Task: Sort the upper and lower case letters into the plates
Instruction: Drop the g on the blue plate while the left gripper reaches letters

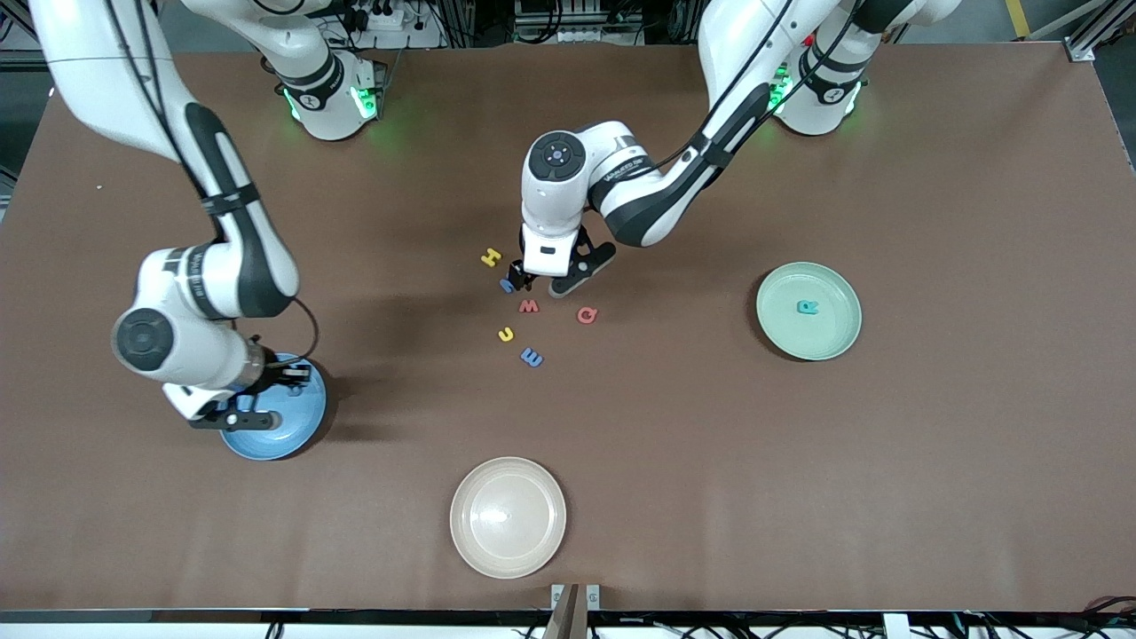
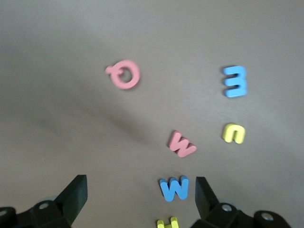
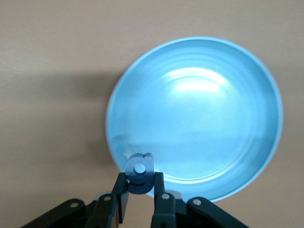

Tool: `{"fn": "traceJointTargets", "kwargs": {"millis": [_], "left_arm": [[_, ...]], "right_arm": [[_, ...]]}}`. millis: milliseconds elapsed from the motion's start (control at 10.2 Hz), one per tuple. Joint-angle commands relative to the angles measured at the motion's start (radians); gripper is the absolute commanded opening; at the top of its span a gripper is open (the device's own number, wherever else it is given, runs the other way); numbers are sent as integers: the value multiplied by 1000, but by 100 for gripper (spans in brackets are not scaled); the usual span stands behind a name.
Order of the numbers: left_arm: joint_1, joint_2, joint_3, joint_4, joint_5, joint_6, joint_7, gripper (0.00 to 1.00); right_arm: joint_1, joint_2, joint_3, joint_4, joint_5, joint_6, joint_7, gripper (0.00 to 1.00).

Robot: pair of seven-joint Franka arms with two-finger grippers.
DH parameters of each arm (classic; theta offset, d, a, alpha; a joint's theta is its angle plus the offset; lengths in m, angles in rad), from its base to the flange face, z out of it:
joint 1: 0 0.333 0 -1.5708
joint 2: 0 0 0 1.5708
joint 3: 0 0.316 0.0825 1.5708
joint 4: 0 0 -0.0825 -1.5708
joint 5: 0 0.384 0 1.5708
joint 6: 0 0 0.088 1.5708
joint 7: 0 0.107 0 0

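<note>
Right gripper (image 3: 140,190) is clamped on a small grey-blue letter (image 3: 140,172) standing on edge between its tips, above the sky blue plate (image 3: 199,118) at the right arm's end of the surface (image 1: 799,488). Left gripper (image 2: 140,192), fingers spread wide and holding nothing, is low over the blue W (image 2: 175,188), which lies flat. Just beside it lie the yellow H (image 1: 490,257), red W (image 1: 529,307), red Q (image 1: 587,315), yellow letter (image 1: 506,335) and blue letter (image 1: 532,358); a teal letter (image 1: 807,308) lies in the mint green plate (image 1: 830,342).

The front view looks down from high across the brown table (image 1: 932,461), facing both bases. Each wrist view looks down closely: left shares the scattered toy letters, right the round sky-blue plate (image 3: 213,118).
</note>
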Motion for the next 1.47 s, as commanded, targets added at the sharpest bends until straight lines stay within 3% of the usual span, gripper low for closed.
{"fn": "traceJointTargets", "kwargs": {"millis": [0, 391, 684, 1368], "left_arm": [[-88, 90, 57, 119, 17, -11, -264, 100], [-234, 234, 182, 274, 19, -23, -244, 100], [-234, 280, 171, 333, 9, -32, -136, 100], [-256, 317, 160, 364, 0, -31, 5, 100]], "right_arm": [[-12, 5, 16, 22, -15, -11, -70, 100], [-6, 3, 16, 35, -13, -43, -35, 100], [3, 5, 18, 35, -12, -42, 1, 100], [3, 6, 18, 35, -13, -40, -4, 100]]}}
